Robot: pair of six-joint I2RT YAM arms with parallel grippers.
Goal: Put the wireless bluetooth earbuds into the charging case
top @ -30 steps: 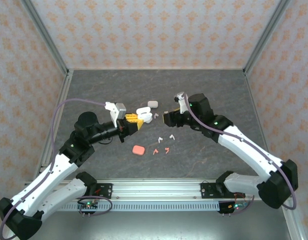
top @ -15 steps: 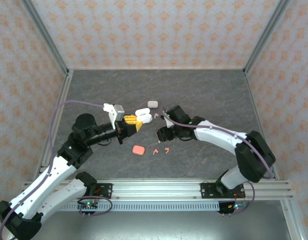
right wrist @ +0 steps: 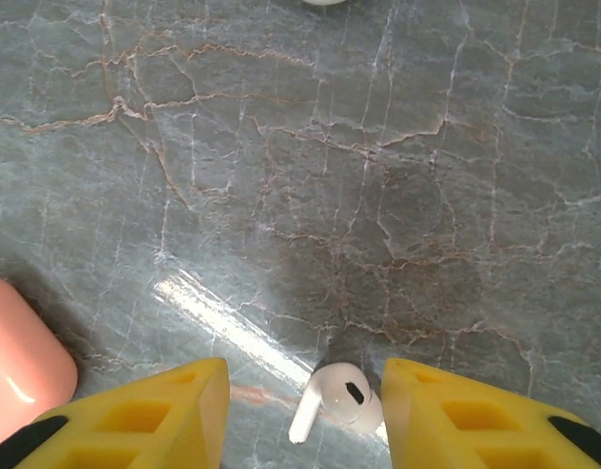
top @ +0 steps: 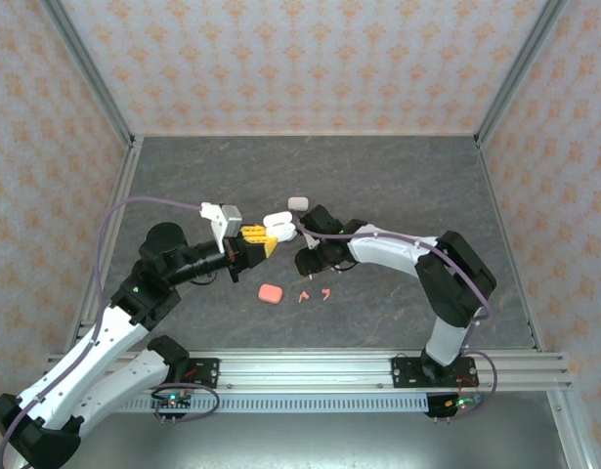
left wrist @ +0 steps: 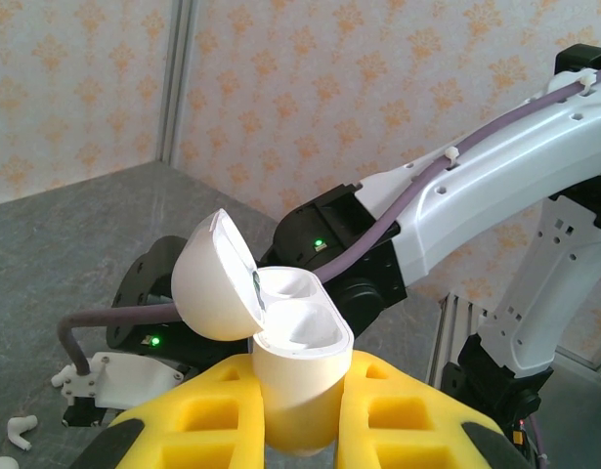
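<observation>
Between right tool (right wrist: 302, 401) pads (right wrist: 144, 415), white earbud (right wrist: 341, 396), seemingly flat

Pale walls (top: 300, 59) papered with a small orange floral motif close in three sides, with metal posts (top: 90, 68) at the corners. The tabletop (top: 407, 186) is dark grey, stone-look — veined with thin rusty cracks — and an aluminium rail (top: 310, 363) edges its near side.
</observation>
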